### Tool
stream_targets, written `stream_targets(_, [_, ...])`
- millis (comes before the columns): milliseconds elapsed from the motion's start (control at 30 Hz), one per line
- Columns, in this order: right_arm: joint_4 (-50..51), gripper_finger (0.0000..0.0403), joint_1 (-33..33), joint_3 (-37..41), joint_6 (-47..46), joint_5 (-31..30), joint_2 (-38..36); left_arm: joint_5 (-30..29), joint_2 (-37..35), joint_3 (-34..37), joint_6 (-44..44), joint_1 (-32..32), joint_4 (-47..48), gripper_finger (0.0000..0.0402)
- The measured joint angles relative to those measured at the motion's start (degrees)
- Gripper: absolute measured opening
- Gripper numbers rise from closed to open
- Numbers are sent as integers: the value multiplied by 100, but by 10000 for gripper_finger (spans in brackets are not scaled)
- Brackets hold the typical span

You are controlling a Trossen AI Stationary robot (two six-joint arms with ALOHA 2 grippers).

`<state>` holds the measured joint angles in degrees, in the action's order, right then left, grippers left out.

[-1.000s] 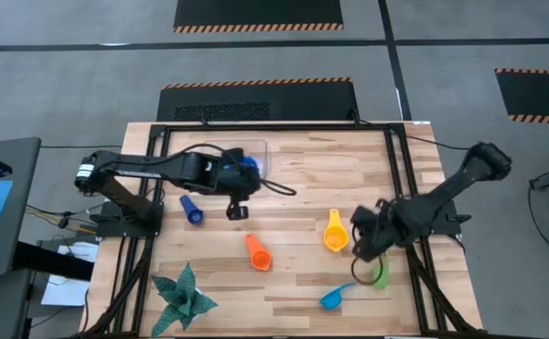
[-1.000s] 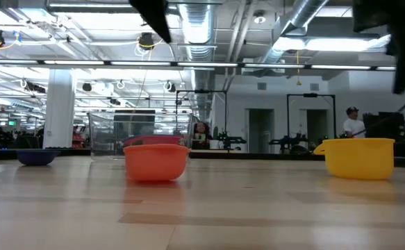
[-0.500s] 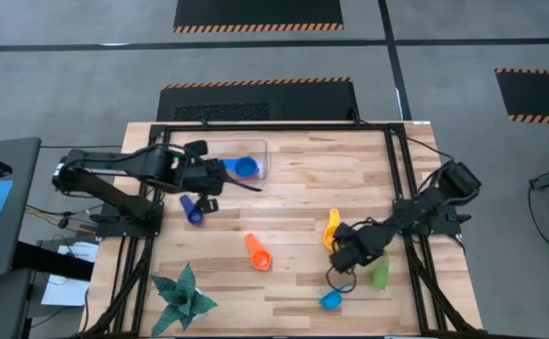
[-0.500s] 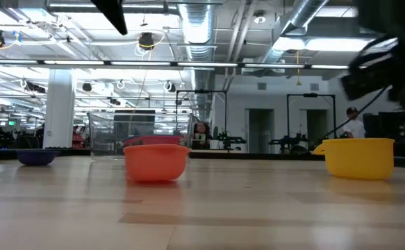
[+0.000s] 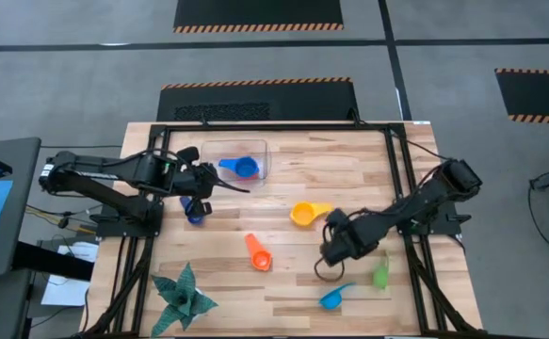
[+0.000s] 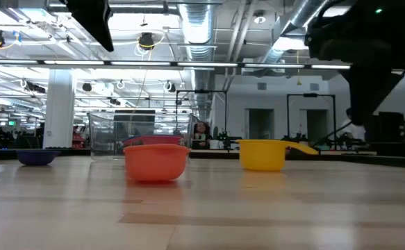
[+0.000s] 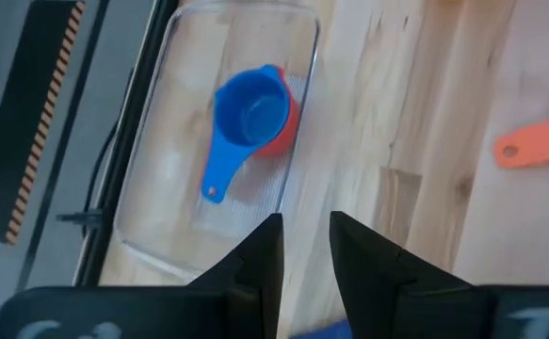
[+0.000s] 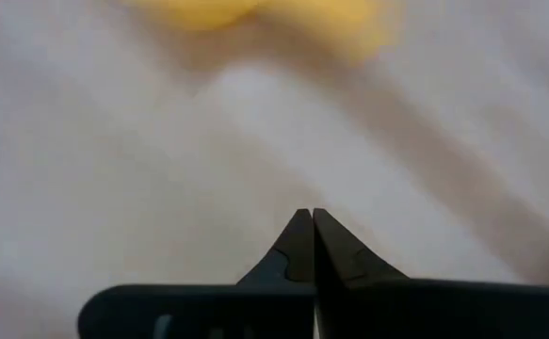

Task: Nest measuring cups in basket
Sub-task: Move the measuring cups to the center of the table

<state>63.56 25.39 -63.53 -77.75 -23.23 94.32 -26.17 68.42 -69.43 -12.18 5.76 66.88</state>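
lying flat, the yellow cup [image 5: 302,213] points its handle at the closed, empty right tool [image 5: 328,252].

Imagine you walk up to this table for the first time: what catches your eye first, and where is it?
Bright measuring cups dot the wooden table: a yellow cup near the middle with the shut right gripper just beside it, and an orange cup nearer the front. At the back left, a blue cup sits over a red one inside the clear basket.

Industrial lab hall, exposed ceiling ducts [image 6: 258,21], strip lights, hazard-striped floor mats [image 5: 258,14] (grey concrete), distant workstations
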Motion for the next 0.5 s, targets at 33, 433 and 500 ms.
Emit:
stream_targets(33, [138, 5, -8, 0, -246, -105, 0, 4, 3, 43, 0, 0, -105, 80])
stream_targets(433, [2643, 5, 509, -673, -1442, 1814, -68, 33, 6, 140, 259, 0, -508, 80])
stream_targets(500, [2627, 5, 814, -841, -1877, 1979, -189, 29, 7, 140, 304, 0, -513, 80])
